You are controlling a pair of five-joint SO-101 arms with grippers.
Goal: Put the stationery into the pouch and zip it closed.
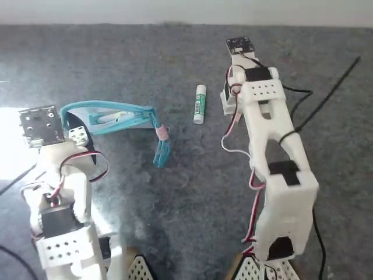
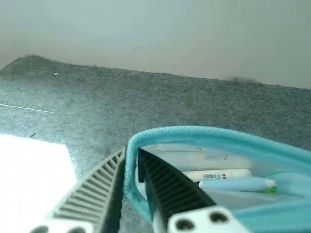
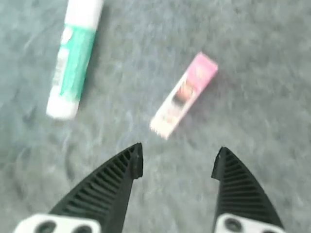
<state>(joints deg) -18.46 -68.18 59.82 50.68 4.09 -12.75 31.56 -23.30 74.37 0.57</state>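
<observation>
**High view.** On grey felt (image 1: 175,198) the teal pouch (image 1: 108,116) lies open, its mouth gaping. The left arm (image 1: 58,204) comes up from the near-left corner, and the left gripper (image 1: 74,123) meets the pouch at its left end. At the pouch's other end a teal tab (image 1: 161,153) hangs with a small pink piece just above it. A glue stick (image 1: 200,104), white with a green band, lies on the felt between the pouch and the right arm (image 1: 274,146), touching neither.

**Left wrist view.** The left gripper (image 2: 130,155) has its jaws together, clamped on the pouch's teal rim (image 2: 194,133), one ribbed finger outside the pouch and one inside. Inside the open pouch (image 2: 272,160) lie a light-blue pen (image 2: 238,184) and, just beside it, a white tube (image 2: 216,174).

**Right wrist view.** The right gripper (image 3: 180,158) hangs over the felt with its jaws part open, holding nothing. Beyond its fingertips lies a small pink block (image 3: 183,94), white at one end. The glue stick (image 3: 73,63) lies well to one side of the block — the two are apart.
</observation>
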